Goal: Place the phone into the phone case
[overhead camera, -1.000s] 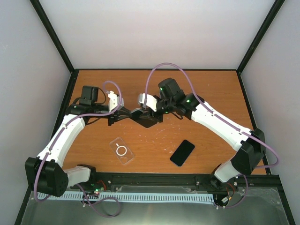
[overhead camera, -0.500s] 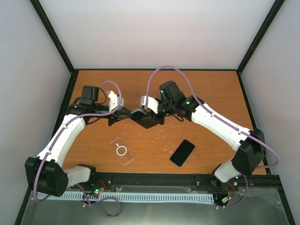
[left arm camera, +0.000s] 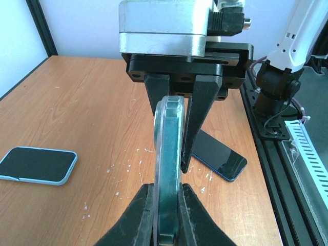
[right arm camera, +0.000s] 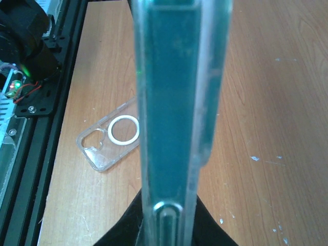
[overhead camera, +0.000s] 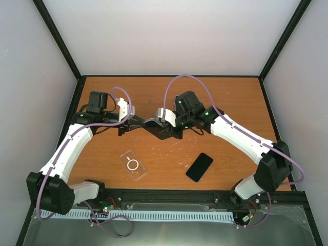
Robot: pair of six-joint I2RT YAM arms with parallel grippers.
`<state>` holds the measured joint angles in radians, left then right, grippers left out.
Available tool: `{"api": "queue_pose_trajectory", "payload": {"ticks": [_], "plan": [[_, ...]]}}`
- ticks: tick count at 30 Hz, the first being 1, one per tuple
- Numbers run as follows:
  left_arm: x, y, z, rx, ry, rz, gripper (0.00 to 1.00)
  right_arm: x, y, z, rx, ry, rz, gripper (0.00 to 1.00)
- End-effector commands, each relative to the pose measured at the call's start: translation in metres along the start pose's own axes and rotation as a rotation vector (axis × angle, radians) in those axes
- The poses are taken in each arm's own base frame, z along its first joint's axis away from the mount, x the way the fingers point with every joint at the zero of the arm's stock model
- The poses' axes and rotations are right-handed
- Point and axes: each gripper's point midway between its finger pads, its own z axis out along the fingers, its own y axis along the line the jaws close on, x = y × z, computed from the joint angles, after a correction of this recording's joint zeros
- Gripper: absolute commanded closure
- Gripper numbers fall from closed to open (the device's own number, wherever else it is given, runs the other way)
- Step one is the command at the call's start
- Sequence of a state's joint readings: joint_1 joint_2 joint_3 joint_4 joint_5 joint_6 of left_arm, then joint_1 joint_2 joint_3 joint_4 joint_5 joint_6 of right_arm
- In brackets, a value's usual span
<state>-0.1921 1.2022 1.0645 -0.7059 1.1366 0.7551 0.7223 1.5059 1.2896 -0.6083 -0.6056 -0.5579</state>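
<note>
Both grippers are shut on one thin teal phone with a clear case rim (overhead camera: 154, 124), held edge-up above the table's middle. My left gripper (overhead camera: 141, 124) clamps its left end; in the left wrist view its fingers (left arm camera: 167, 207) pinch the edge (left arm camera: 168, 154). My right gripper (overhead camera: 166, 128) clamps the other end, and the phone edge (right arm camera: 174, 102) fills the right wrist view above the fingers (right arm camera: 169, 220). An empty clear case with a white ring (overhead camera: 133, 165) lies flat at the near left, also in the right wrist view (right arm camera: 110, 136). A black phone (overhead camera: 199, 167) lies at the near right.
The left wrist view shows the dark phone (left arm camera: 218, 156) on the table beyond the held one, and another phone in a light blue case (left arm camera: 37, 165) lying flat, hidden in the top view. A black rail (overhead camera: 169, 197) runs along the near edge. Black frame posts stand at the table's corners.
The right wrist has shifted slightly right and toward the near edge, and the held phone has moved a little with it. The left arm has barely moved. The left grip is unchanged; the right gripper has closed.
</note>
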Motion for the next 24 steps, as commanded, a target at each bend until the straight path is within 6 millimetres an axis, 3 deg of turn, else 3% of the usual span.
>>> {"api": "queue_pose_trajectory", "payload": {"ticks": [1,3,5,9,11,20,24], "plan": [[-0.029,-0.004,-0.006,0.025,-0.065,0.086,0.99,-0.003,0.001,-0.012,0.004,-0.026,0.008,0.91],[-0.03,-0.004,-0.006,0.024,-0.067,0.088,0.99,-0.004,0.002,-0.012,0.0,-0.028,0.008,0.95],[-0.031,-0.002,-0.005,0.021,-0.068,0.089,0.93,-0.006,0.002,-0.013,-0.001,-0.032,0.008,0.97],[-0.034,-0.001,-0.005,0.023,-0.078,0.085,0.55,-0.009,0.004,-0.012,-0.02,-0.044,0.018,0.97],[-0.035,-0.001,-0.005,0.029,-0.084,0.087,0.43,-0.009,0.006,-0.01,-0.039,-0.048,0.029,0.97],[-0.035,-0.003,0.009,0.064,-0.074,0.087,0.43,-0.009,0.005,-0.004,-0.064,-0.053,0.057,0.97],[-0.035,-0.005,0.022,0.083,-0.054,0.088,0.55,-0.009,0.005,-0.002,-0.071,-0.053,0.07,0.97]]}}
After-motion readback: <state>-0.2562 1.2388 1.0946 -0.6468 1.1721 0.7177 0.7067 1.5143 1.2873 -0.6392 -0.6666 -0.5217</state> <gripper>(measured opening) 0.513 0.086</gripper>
